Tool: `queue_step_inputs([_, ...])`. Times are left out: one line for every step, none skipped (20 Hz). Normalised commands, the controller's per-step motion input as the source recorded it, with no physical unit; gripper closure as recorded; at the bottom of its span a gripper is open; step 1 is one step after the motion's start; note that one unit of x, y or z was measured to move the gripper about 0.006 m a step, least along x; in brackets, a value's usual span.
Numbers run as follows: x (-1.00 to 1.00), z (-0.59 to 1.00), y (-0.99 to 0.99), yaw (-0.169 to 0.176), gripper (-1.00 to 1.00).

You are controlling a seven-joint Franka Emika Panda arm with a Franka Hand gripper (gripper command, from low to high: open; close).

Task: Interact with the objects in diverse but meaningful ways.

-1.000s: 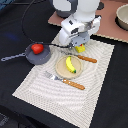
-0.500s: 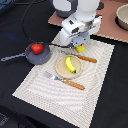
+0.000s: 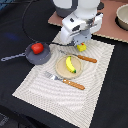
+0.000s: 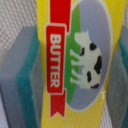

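My gripper (image 3: pixel 80 45) is down at the far edge of the striped mat (image 3: pixel 95 92). In the wrist view its grey-and-teal pads (image 4: pixel 17 75) press on both sides of a flat yellow packet (image 4: pixel 75 60) with a red "BUTTER" banner and a cow picture. The packet shows as a yellow bit under the fingers in the exterior view (image 3: pixel 81 48). A red tomato (image 3: pixel 37 48) sits in the dark grey long-handled pan (image 3: pixel 29 58) to the exterior view's left. A yellow banana (image 3: pixel 70 64) lies on the round tan plate (image 3: pixel 60 70).
An orange-handled knife (image 3: pixel 86 58) lies beside the plate, close to the gripper. An orange-handled fork (image 3: pixel 65 81) lies on the mat in front of the plate. A pale bowl (image 3: pixel 121 17) stands on the pinkish board (image 3: pixel 107 31) at the back right.
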Motion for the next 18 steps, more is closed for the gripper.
queue_step_inputs([-0.07, 0.97, -0.89, 0.0, 1.0])
queue_step_inputs([-0.07, 0.9, -0.9, 0.0, 1.0])
queue_step_inputs([-0.02, 0.8, -0.91, 0.0, 1.0])
queue_step_inputs([0.0, 0.71, -0.91, 0.0, 1.0])
queue_step_inputs([0.0, 0.61, -0.93, 0.0, 1.0])
queue_step_inputs([0.0, 0.52, -0.95, 0.0, 1.0])
queue_step_inputs([0.0, 0.43, -0.97, 0.0, 1.0])
queue_step_inputs([0.0, 0.33, -0.99, 0.0, 1.0])
queue_step_inputs([0.0, 0.29, -1.0, 0.0, 1.0])
queue_step_inputs([0.0, 0.14, -1.0, 0.0, 1.0])
queue_step_inputs([0.0, 0.05, -1.0, 0.0, 1.0])
queue_step_inputs([0.0, 0.0, -1.0, 0.0, 1.0])
queue_step_inputs([-0.02, 0.0, -1.0, 0.0, 1.0])
queue_step_inputs([-0.04, -0.04, -1.0, 0.0, 1.0])
queue_step_inputs([-0.1, -0.13, -1.0, 0.0, 1.0])
queue_step_inputs([-0.13, -0.18, -1.0, 0.0, 1.0])
queue_step_inputs([-0.16, -0.23, -1.0, 0.0, 1.0])
queue_step_inputs([-0.23, -0.26, -1.0, 0.0, 1.0])
